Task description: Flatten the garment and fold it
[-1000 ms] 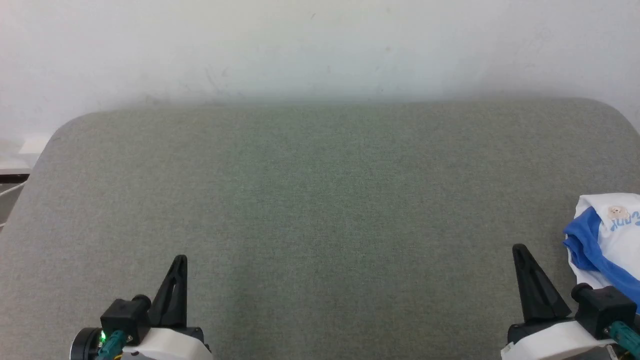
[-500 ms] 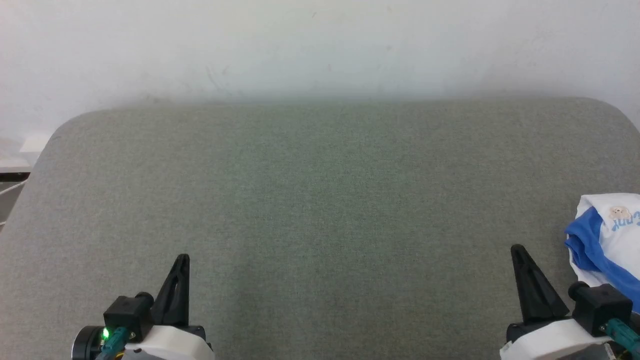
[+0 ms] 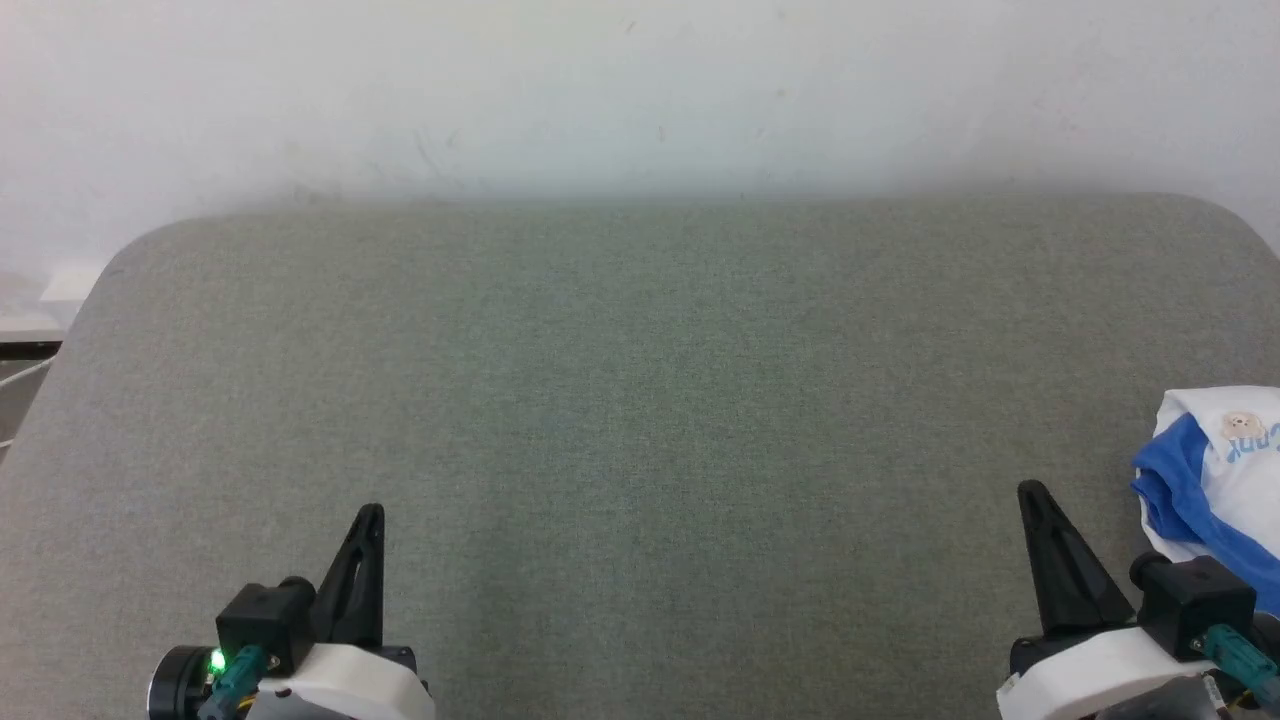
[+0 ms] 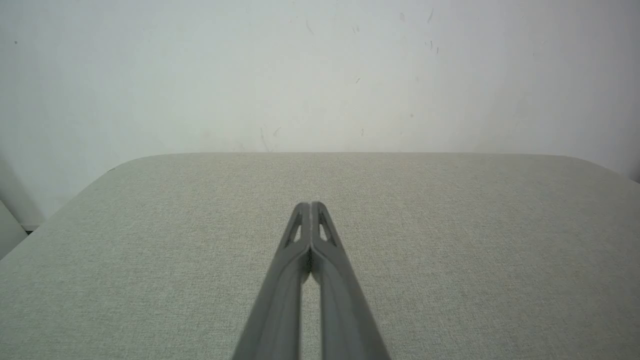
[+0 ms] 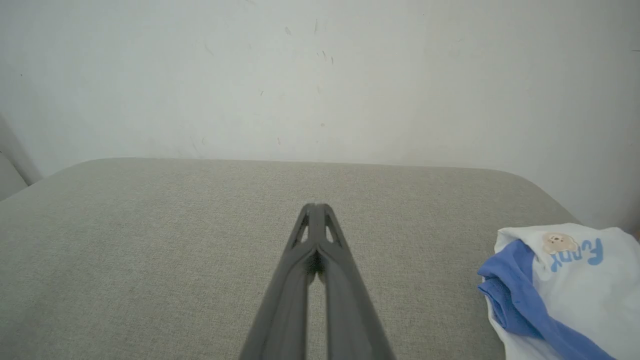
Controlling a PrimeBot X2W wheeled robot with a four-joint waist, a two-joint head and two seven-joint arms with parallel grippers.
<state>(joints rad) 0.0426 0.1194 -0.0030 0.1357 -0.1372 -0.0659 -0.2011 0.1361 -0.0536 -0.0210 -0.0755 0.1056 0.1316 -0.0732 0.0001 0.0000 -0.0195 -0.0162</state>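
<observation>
- Left gripper (image 3: 368, 518): lower left of frame, fingers pressed together, holding nothing, pointing up-frame.
- Right gripper (image 3: 1032, 495): lower right, likewise clenched, holding nothing.
- Shirt (image 3: 1222, 470): bunched at right edge, near right gripper, not touching.

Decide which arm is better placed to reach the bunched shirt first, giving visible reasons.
Right, probably. The garment lies bunched on the grey surface just beside the right gripper. The left gripper is across the surface, well away. Both grippers are shut and hold nothing.
</observation>
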